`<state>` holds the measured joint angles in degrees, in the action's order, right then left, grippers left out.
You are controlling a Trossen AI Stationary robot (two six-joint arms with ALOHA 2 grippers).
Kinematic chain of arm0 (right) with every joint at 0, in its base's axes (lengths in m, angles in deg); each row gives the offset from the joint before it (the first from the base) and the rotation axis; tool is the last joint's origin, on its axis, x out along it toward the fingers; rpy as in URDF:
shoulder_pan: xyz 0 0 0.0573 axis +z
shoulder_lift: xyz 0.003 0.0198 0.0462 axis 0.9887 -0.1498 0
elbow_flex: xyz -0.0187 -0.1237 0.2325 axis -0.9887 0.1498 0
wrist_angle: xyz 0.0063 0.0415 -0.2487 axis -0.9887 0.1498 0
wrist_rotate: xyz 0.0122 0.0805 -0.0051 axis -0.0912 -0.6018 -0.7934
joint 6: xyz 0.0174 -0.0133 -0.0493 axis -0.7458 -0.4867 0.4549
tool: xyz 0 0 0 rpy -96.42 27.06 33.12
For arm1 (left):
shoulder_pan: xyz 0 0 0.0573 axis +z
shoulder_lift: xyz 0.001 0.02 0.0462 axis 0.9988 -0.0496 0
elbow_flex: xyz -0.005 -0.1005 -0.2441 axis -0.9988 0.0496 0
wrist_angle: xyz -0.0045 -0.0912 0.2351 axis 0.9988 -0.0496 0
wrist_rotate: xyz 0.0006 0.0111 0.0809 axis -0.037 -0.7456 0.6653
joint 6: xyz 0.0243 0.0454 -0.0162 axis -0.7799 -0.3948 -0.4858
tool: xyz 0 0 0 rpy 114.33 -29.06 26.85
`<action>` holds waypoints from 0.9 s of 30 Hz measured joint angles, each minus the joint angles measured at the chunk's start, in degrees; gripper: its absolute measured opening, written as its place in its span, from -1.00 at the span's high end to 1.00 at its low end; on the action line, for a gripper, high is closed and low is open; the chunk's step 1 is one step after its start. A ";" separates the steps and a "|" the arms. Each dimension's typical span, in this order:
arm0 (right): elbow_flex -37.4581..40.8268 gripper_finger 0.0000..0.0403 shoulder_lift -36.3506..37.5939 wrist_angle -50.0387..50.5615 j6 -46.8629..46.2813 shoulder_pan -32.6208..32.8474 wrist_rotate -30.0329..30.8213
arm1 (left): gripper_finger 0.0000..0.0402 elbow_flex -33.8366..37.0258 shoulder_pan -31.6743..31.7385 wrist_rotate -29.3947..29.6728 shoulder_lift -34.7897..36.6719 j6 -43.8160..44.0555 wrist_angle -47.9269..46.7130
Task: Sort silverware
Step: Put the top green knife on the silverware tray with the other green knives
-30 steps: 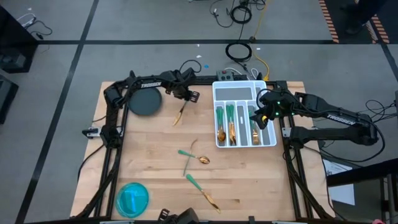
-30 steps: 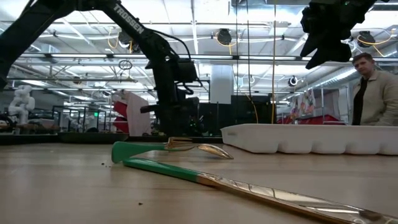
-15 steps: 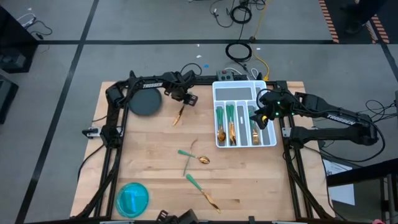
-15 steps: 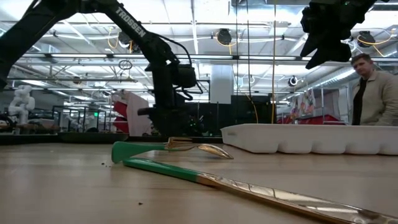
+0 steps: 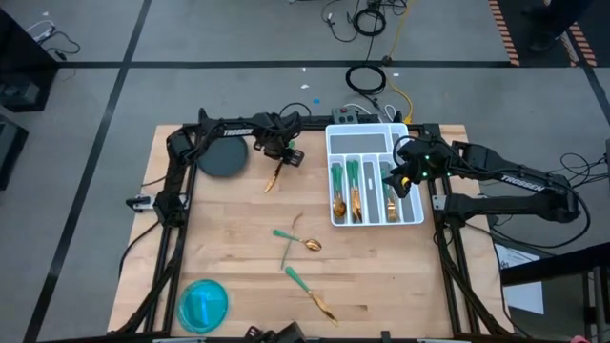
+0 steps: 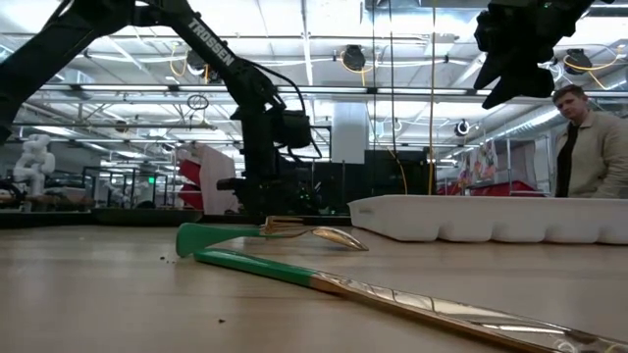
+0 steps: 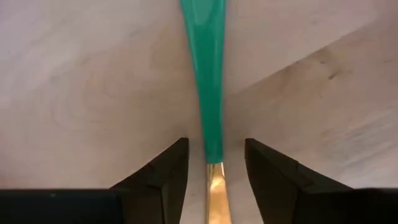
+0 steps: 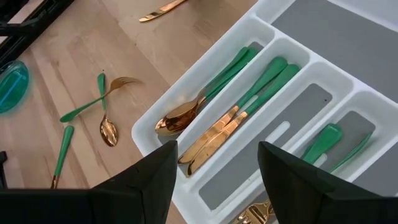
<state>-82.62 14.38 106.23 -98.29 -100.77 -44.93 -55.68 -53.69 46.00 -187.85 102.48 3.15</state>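
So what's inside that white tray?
The white tray holds gold spoons, knives and forks with green handles. The right gripper's fingers hang above the tray's right side.

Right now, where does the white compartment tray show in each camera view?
High: the white tray is right of centre, at the table's far edge.
Low: its long side wall is at the right, past the loose pieces.
Left wrist: not in it.
Right wrist: the tray fills the picture's right half.
Shared landmark: the crossed fork and spoon on the table.
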 joint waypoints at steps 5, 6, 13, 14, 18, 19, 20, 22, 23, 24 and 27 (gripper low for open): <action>0.00 -0.07 0.00 0.00 -0.04 -0.01 -0.02 | 0.18 -0.32 -0.95 -0.14 -1.44 -0.04 -0.11; 0.00 -0.07 0.00 0.00 -0.07 0.01 -0.02 | 0.18 -0.33 -1.03 -0.12 -1.87 0.19 -0.43; 0.00 -0.07 0.00 0.00 -0.22 0.01 -0.02 | 0.43 -0.67 -0.58 -1.74 -3.63 1.01 -3.37; 0.00 -0.07 0.00 0.00 -0.22 0.01 -0.02 | 0.50 -0.67 -0.58 -1.72 -3.63 0.84 -3.46; 0.00 -0.07 0.00 0.00 -0.22 0.00 -0.02 | 0.80 -0.61 0.22 -3.58 -3.63 0.61 -3.80; 0.00 -0.07 0.00 0.00 -0.22 0.00 -0.02 | 0.87 -0.60 0.35 -3.84 -3.63 0.28 -3.81; 0.00 -0.07 0.00 0.00 -0.22 0.01 -0.02 | 0.91 -0.60 0.38 -4.07 -3.63 -0.31 -3.82; 0.00 -0.07 0.00 0.00 -0.22 0.00 -0.02 | 0.93 -0.60 0.49 -4.45 -3.63 -0.46 -3.83; 0.00 -0.07 0.00 0.00 -0.22 0.01 -0.02 | 0.93 -0.60 0.52 -4.66 -3.63 -0.46 -3.80; 0.00 -0.07 0.00 0.00 -0.22 0.00 -0.02 | 0.93 -0.58 0.54 -4.69 -3.63 -0.47 -3.76; 0.00 -0.07 0.00 0.00 -0.22 0.00 -0.02 | 0.93 -0.86 0.54 -4.71 -3.64 -0.48 -4.08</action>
<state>-82.62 14.38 106.23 -98.51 -100.77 -44.95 -56.55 -53.16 41.28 -191.49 102.00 -0.93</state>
